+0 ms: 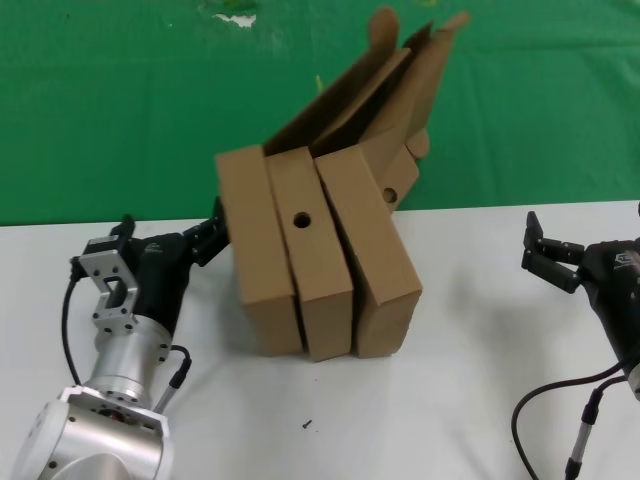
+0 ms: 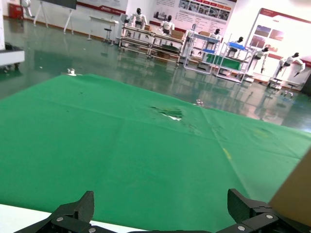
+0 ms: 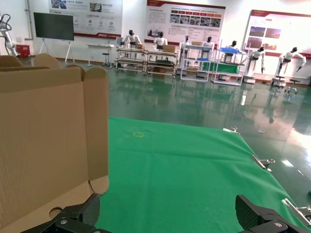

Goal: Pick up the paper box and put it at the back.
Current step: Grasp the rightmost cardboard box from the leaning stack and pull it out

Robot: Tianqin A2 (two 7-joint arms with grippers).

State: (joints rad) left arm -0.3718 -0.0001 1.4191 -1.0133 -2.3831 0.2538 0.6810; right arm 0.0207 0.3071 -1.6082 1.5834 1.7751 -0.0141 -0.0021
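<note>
Three brown boxes stand side by side at centre frame on the white counter (image 1: 470, 400), narrow faces up, lids open toward the upper right. The paper box (image 1: 372, 250) is the rightmost: plain narrow face, small round hole in its side wall. The middle box (image 1: 312, 250) has a hole in its narrow face; the left box (image 1: 250, 250) is plain.

The paper box's long axis runs from lower centre up toward the green cloth (image 1: 120, 110) at the top of the frame.

The left gripper (image 1: 215, 235), fingers spread open, sits just beside the left box, so two boxes lie between it and the target. The right gripper (image 1: 545, 255), fingers also open, is at right frame, well apart from the paper box but with bare counter between. In the right wrist view the paper box (image 3: 48, 145) fills the left side, off the fingers' line.

Likely the right arm has the cleaner approach to the exposed side wall.
</note>
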